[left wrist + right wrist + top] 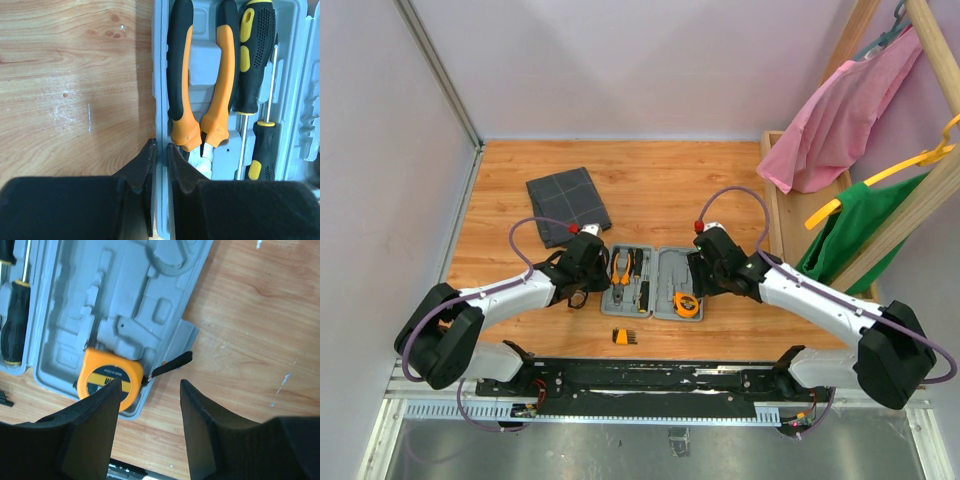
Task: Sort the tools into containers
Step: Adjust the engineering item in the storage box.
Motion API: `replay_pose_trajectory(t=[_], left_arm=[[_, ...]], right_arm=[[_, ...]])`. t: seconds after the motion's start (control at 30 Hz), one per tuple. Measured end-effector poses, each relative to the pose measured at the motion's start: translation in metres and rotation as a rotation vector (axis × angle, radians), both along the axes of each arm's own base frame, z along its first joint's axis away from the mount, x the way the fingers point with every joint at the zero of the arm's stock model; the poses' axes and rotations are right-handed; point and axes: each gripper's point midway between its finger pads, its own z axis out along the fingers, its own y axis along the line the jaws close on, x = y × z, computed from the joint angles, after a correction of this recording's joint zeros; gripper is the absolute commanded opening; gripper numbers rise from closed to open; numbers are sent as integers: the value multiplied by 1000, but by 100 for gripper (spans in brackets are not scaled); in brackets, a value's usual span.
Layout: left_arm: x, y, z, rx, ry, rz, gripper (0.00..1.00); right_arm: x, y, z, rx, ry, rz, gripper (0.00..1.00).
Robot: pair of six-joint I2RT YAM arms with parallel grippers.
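My left hand (161,165) is pinched narrow on the left wall of the grey case (159,75), right beside the pliers (225,90). Pull from there and I reckon the whole case slides or tips, dumping them. My right hand (150,390) hangs half open and empty over the orange tape measure (102,377) at the case's near corner. A sloppy drop could knock it onto the surface (250,340).
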Motion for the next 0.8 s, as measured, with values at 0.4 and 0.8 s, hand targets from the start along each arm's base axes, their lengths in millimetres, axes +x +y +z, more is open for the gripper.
replay_pose_trajectory(t=[0.4,0.8], left_arm=[[0,0,0,0,0,1,5],[0,0,0,-3,2,0,4]], right_arm=[[17,-11,-20,-36,38,-59,37],[30,5,-10,6,7,-8,34]])
